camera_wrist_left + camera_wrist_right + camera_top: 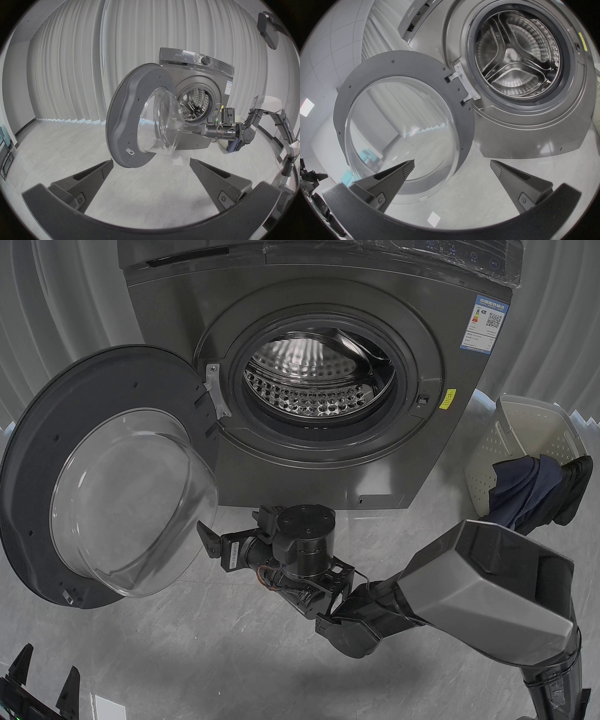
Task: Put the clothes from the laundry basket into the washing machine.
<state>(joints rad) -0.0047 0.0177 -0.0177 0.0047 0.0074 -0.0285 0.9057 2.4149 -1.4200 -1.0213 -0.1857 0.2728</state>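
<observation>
- The washer (281, 477) stands on the floor (206, 640). Its door (37, 490) is swung wide open to the left on its hinge, and the door's lower rim hangs close above the floor.
- The drum (319, 374) mouth is unblocked and shows bare steel wall and paddles.
- The basket (537, 427) sits on the floor just beside the washer's right front corner. The clothes (531, 490), dark blue and black, hang over its near rim.
- The right gripper (451, 165) hangs low over the floor before the washer's front edge, near the hinge side of the door and pointing toward it. Its jaws are spread wide and hold nothing.
- The left gripper (150, 163) is off to the left, nearer the robot and well apart from the door's rim. Its jaws are also spread wide and hold nothing.
- A bare stretch of floor runs along the washer's front edge, between the door's rim and the basket.
</observation>
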